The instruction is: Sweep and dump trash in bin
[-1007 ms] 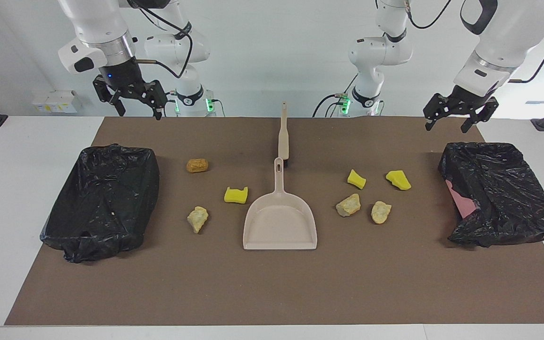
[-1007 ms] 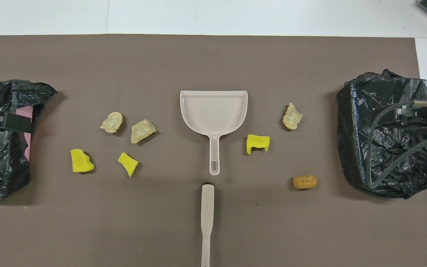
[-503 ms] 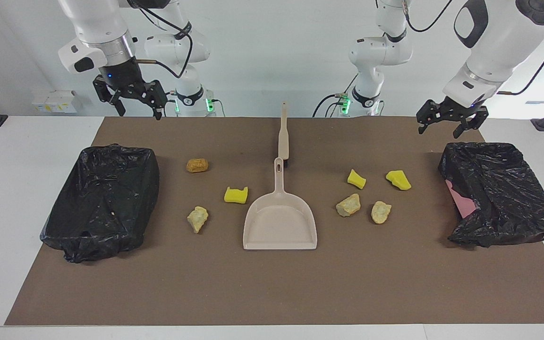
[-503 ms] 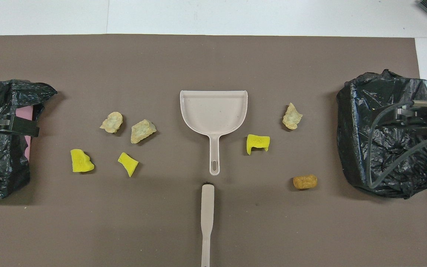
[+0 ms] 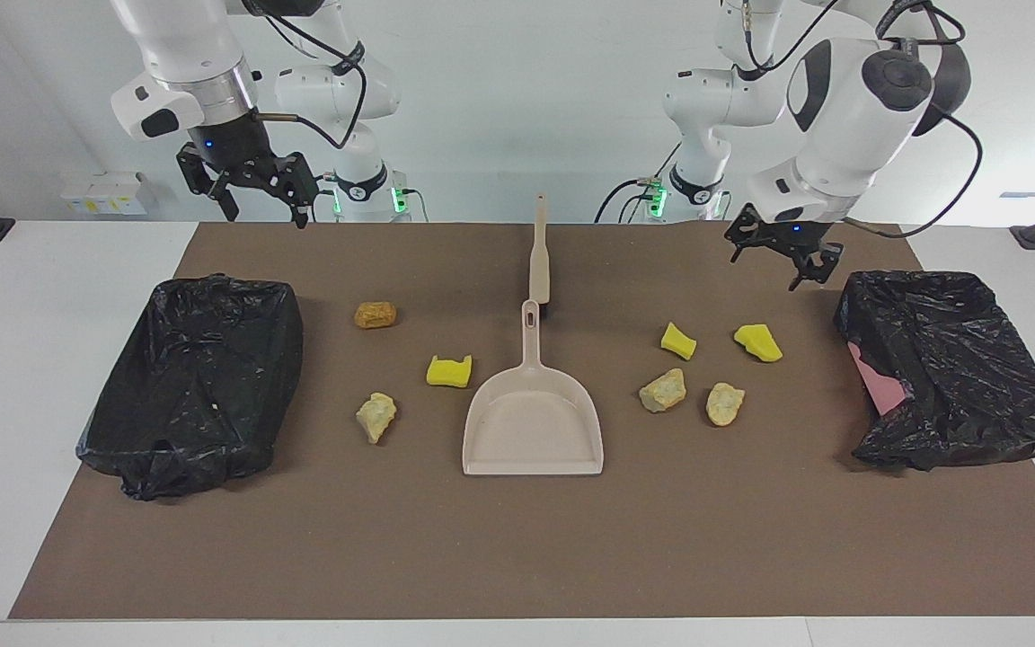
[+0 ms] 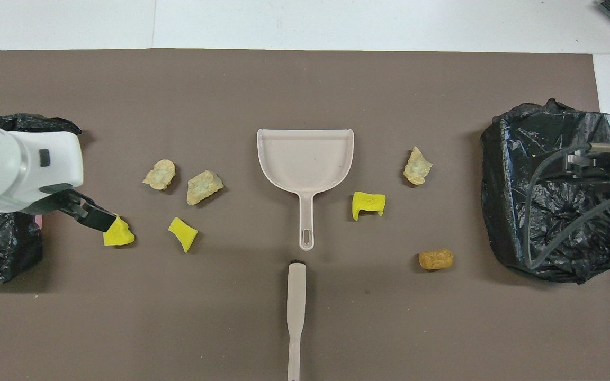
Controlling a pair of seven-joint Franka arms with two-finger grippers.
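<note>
Facing view: left gripper (image 5: 782, 262), jaws spread and empty, hangs over the mat beside a black-bagged bin (image 5: 953, 368). Right gripper (image 5: 252, 193), jaws spread, waits above the second bin (image 5: 194, 382). Trash (image 5: 668, 341) lies scattered either side of the dustpan (image 5: 533, 422) and brush (image 5: 539, 252) on the bench. No writing is readable.

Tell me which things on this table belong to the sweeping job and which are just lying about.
Job:
trash lumps, e.g. orange-brown lump
dustpan
brush
bin by the left arm
bin by the right arm
left gripper, right gripper

Lying about:
brown mat
</note>
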